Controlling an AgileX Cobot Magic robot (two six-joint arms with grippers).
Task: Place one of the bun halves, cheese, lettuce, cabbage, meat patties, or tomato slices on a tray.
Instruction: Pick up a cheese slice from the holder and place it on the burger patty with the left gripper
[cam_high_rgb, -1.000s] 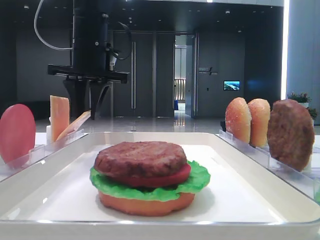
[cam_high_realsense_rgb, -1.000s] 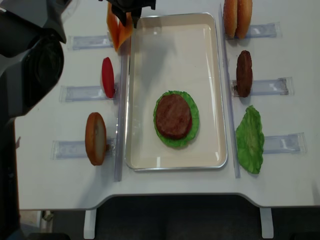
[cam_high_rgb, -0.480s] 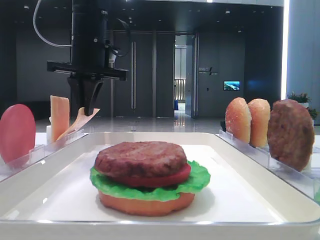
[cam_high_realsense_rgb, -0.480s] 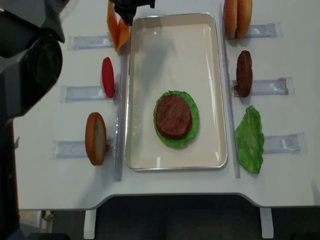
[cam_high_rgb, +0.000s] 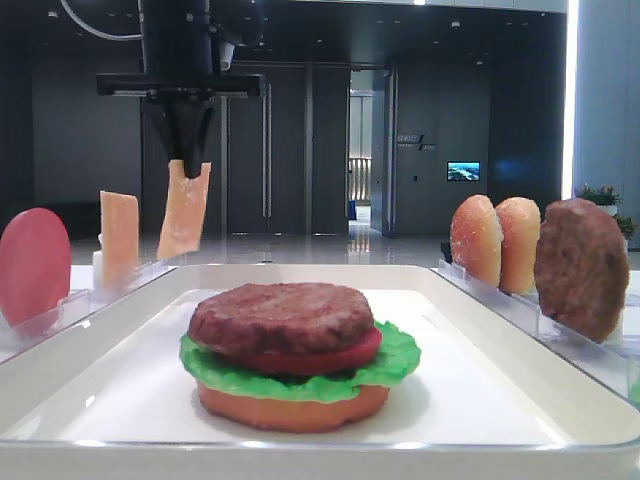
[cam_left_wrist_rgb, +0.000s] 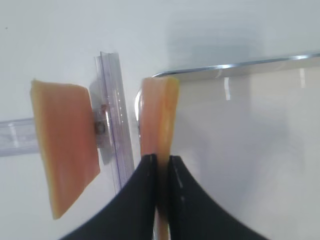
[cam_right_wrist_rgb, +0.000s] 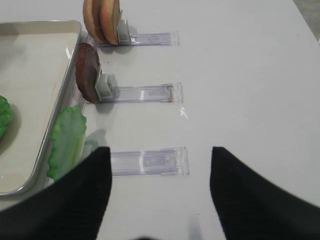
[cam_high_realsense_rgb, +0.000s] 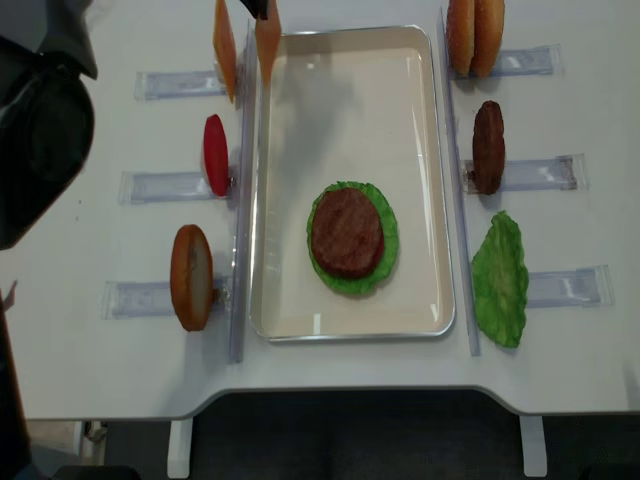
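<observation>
My left gripper (cam_left_wrist_rgb: 160, 167) is shut on the top edge of a pale orange cheese slice (cam_left_wrist_rgb: 159, 117), which hangs upright (cam_high_rgb: 185, 210) above the far left rim of the white tray (cam_high_realsense_rgb: 350, 100). A second cheese slice (cam_left_wrist_rgb: 65, 150) stands in its clear rack beside it (cam_high_realsense_rgb: 224, 45). On the tray sits a stack with a meat patty (cam_high_rgb: 281, 316) on top, then a tomato slice, lettuce (cam_high_rgb: 400, 355) and a flat bun half (cam_high_rgb: 290, 408). My right gripper (cam_right_wrist_rgb: 160, 195) hangs open over bare table near a loose lettuce leaf (cam_right_wrist_rgb: 67, 142).
Left of the tray, racks hold a tomato slice (cam_high_realsense_rgb: 215, 155) and a bun half (cam_high_realsense_rgb: 191, 277). Right of it stand two domed bun halves (cam_high_realsense_rgb: 475, 35) and a meat patty (cam_high_realsense_rgb: 488, 146), with the lettuce leaf (cam_high_realsense_rgb: 500, 278) beside a clear rack (cam_right_wrist_rgb: 150, 161).
The left gripper closed on the leaning cheese slice and lifted it out of the rack. The slice now hangs upright, higher than before.
</observation>
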